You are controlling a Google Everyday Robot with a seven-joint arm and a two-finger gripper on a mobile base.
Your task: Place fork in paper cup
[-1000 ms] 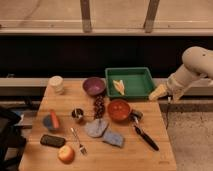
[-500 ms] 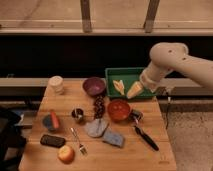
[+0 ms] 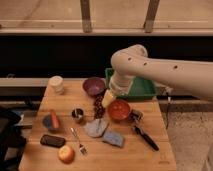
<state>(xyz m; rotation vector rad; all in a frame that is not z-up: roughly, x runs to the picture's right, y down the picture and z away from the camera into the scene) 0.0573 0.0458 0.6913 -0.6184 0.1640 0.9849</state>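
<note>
One fork lies flat on the near left part of the wooden table, just right of the apple. It is well apart from the paper cup, which stands at the far left corner. We see the gripper above the table's middle, between the purple bowl and the orange bowl, spread wide and gripping a yellow item.
</note>
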